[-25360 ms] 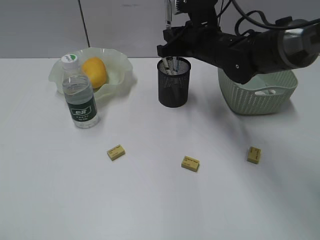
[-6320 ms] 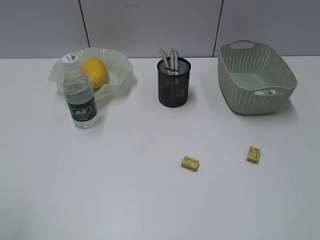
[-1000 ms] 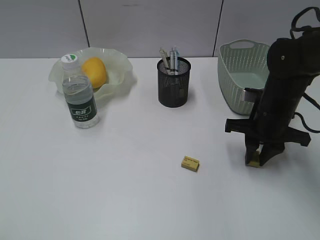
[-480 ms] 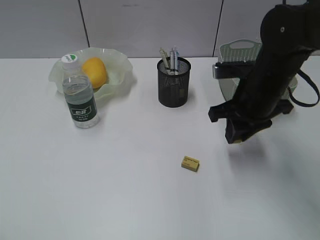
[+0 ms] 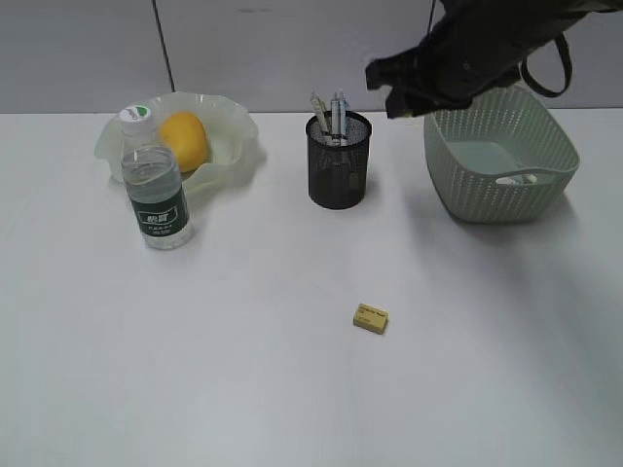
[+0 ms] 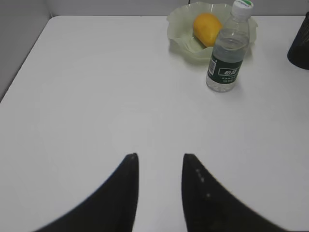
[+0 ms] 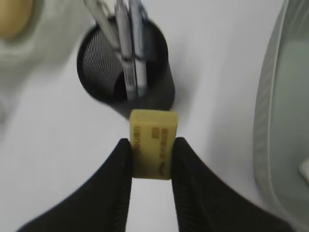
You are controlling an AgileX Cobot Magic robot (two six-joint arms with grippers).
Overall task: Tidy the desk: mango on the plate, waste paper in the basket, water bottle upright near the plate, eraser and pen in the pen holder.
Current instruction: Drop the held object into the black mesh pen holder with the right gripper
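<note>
My right gripper (image 7: 152,142) is shut on a yellow eraser (image 7: 153,142) and holds it in the air just right of the black mesh pen holder (image 5: 339,163), also seen above it in the right wrist view (image 7: 123,72). In the exterior view the arm (image 5: 458,53) hides the held eraser. Pens (image 5: 329,115) stand in the holder. A second yellow eraser (image 5: 371,317) lies on the table. The mango (image 5: 184,139) sits on the pale green plate (image 5: 234,146). The water bottle (image 5: 154,185) stands upright next to the plate. My left gripper (image 6: 159,157) is open and empty over bare table.
A pale green basket (image 5: 498,161) stands at the back right, its rim also at the right edge of the right wrist view (image 7: 285,96). Something white lies inside it (image 5: 526,178). The table is white, with a grey wall behind.
My right gripper closed on the right-hand eraser on the table, lifted it, and carried it up and left toward the pen holder. The left arm stayed out of the exterior view.
</note>
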